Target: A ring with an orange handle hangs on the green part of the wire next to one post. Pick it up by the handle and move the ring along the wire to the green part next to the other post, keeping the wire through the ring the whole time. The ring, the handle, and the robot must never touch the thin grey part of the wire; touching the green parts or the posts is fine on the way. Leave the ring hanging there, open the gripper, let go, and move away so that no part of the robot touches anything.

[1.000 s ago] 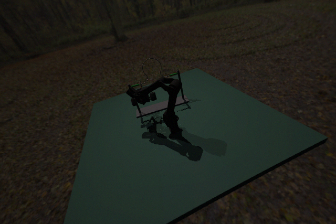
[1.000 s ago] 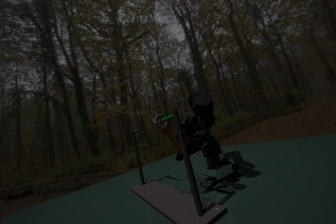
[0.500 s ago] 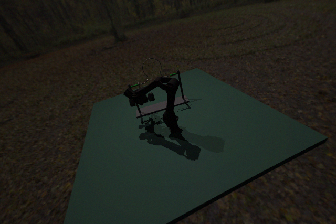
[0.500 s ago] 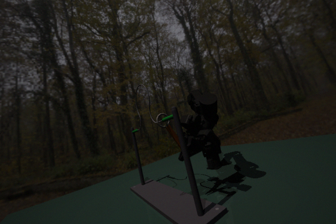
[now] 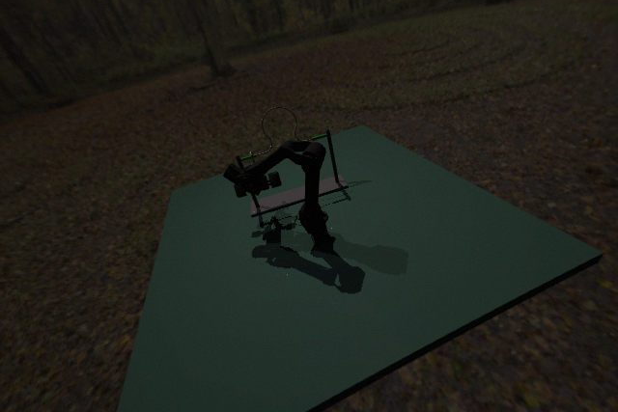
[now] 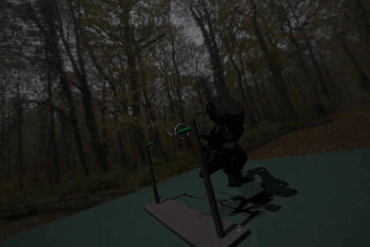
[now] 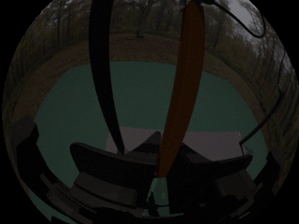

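The ring (image 5: 252,153) (image 6: 180,124) is around the wire at the inner end of the near green part (image 5: 244,157) (image 6: 185,129), beside the near post (image 6: 206,175) (image 7: 100,51). Whether it touches the wire I cannot tell. Its orange handle (image 6: 191,144) (image 7: 189,70) slants down to my gripper (image 7: 162,135), which is shut on the handle's lower end. The far green part (image 5: 319,137) (image 6: 148,144) is by the other post (image 5: 332,155) (image 6: 151,172). The thin grey wire (image 5: 262,123) (image 6: 164,113) rises in a tall loop between them.
Both posts stand on a pale base plate (image 5: 294,196) (image 6: 182,217) on the green table top (image 5: 399,308) (image 6: 328,196). The near post stands close beside my gripper and the handle. My arm (image 5: 312,182) reaches over from its base on the table.
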{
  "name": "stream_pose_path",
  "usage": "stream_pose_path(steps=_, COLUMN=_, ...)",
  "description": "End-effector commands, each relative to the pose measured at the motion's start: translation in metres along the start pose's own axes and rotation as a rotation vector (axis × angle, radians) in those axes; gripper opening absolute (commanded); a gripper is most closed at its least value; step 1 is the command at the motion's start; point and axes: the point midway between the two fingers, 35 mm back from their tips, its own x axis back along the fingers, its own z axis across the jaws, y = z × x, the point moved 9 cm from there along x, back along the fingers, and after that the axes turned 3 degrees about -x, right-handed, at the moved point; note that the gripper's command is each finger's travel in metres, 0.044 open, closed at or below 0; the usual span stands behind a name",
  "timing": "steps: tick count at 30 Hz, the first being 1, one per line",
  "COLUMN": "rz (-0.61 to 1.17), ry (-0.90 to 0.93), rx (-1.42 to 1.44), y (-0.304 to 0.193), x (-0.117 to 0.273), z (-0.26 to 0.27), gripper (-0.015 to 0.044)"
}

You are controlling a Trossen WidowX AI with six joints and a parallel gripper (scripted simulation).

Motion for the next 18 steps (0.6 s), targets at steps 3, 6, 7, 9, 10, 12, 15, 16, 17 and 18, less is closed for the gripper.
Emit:
stream_pose_path(steps=3, rz=-0.002, ry=-0.003, rx=0.000, y=-0.0053, x=-0.0034, z=0.0025, gripper=-0.0150)
stream_pose_path(steps=6, rz=-0.002, ry=-0.003, rx=0.000, y=-0.0092, x=-0.0058, z=0.0026, gripper=-0.0150)
stream_pose_path(steps=7, rz=-0.002, ry=-0.003, rx=0.000, y=-0.0098, x=-0.0062, z=0.0026, gripper=-0.0150)
stream_pose_path(steps=9, rz=-0.002, ry=-0.003, rx=0.000, y=-0.0100, x=-0.0063, z=0.0026, gripper=-0.0150)
stream_pose_path(steps=10, rz=-0.002, ry=-0.003, rx=0.000, y=-0.0100, x=-0.0063, z=0.0026, gripper=-0.0150)
stream_pose_path(steps=12, rz=-0.002, ry=-0.003, rx=0.000, y=-0.0100, x=-0.0063, z=0.0026, gripper=-0.0150)
stream_pose_path(steps=15, rz=-0.002, ry=-0.003, rx=0.000, y=-0.0100, x=-0.0063, z=0.0026, gripper=-0.0150)
stream_pose_path(steps=16, rz=-0.002, ry=-0.003, rx=0.000, y=-0.0100, x=-0.0063, z=0.0026, gripper=-0.0150)
stream_pose_path(steps=17, rz=-0.002, ry=-0.003, rx=0.000, y=-0.0100, x=-0.0063, z=0.0026, gripper=-0.0150)
stream_pose_path(steps=18, rz=-0.002, ry=-0.003, rx=0.000, y=-0.0100, x=-0.0063, z=0.0026, gripper=-0.0150)
